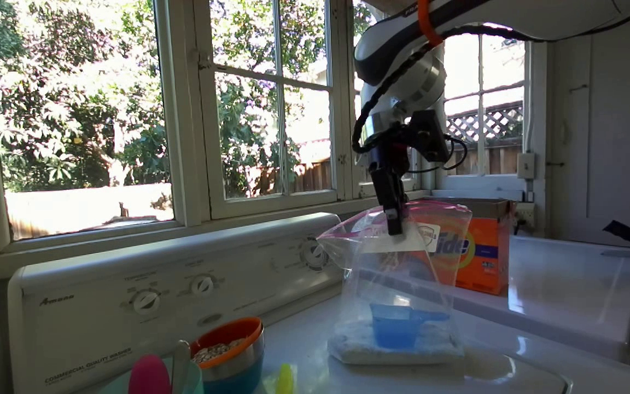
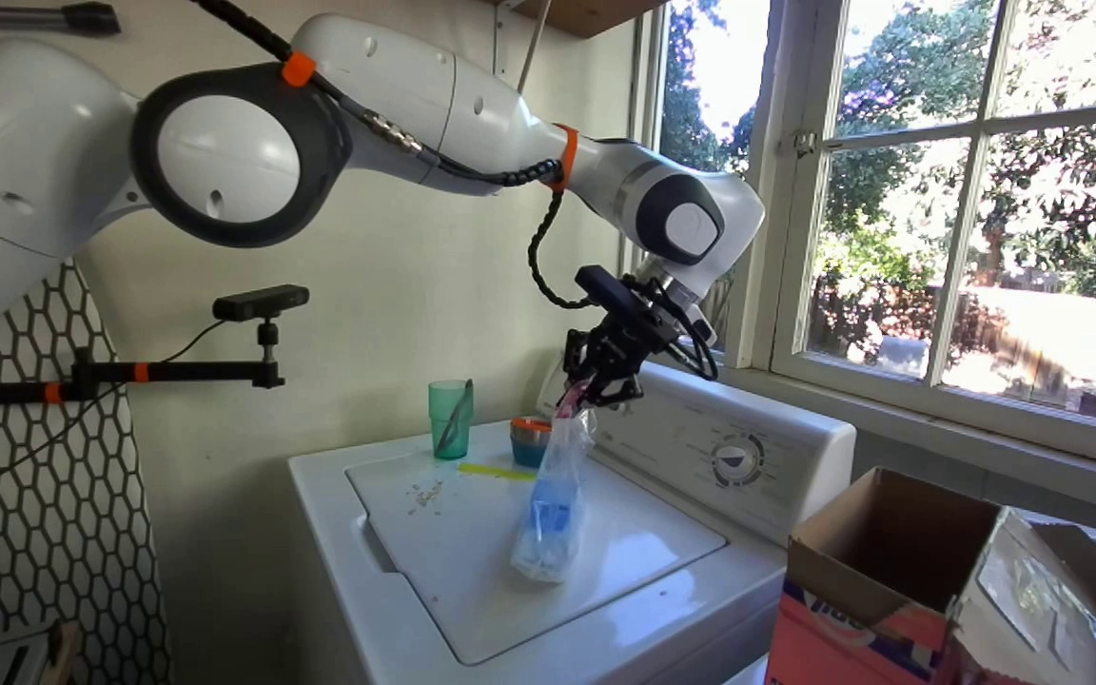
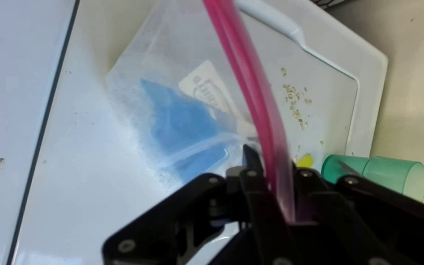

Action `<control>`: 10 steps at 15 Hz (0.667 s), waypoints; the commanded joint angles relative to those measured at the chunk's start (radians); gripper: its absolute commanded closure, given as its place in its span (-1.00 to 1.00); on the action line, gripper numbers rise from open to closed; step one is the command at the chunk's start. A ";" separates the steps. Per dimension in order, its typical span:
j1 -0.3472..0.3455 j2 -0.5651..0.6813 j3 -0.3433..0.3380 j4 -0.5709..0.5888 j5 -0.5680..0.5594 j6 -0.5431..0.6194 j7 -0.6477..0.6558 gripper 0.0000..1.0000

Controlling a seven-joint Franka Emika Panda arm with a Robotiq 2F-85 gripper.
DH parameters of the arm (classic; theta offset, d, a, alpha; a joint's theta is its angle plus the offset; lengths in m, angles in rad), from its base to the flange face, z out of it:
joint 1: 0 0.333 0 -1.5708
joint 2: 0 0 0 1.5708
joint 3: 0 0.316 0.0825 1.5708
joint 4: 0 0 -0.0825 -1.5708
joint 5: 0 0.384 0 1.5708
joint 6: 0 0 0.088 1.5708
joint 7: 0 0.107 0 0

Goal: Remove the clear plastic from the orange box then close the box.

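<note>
Wrist view | gripper [image 3: 276,165] pinching clear plastic [image 3: 204,88] by pink rim | both exterior views: bulk below gripper

The end effector [image 2: 580,395] pinches the top of the clear bag [image 2: 563,468], whose bottom is on or just above the tabletop [image 2: 638,561]; a blue cup [image 2: 553,516] shows through. Far left stand a green cup [image 2: 449,419] and small tub [image 2: 530,444], near a yellow strip [image 2: 494,471] and crumbs [image 2: 425,496]. Near right, the orange box [image 2: 862,623] stands open.
</note>
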State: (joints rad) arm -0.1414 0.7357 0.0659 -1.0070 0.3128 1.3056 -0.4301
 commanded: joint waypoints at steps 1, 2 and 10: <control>-0.033 0.022 0.022 0.081 -0.009 -0.100 -0.043 0.05; -0.038 0.007 0.022 0.092 -0.024 -0.136 -0.070 -0.12; -0.099 -0.155 -0.094 0.096 -0.040 0.036 0.003 -1.00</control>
State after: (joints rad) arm -0.2079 0.6313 0.0095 -0.8936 0.2830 1.2823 -0.4638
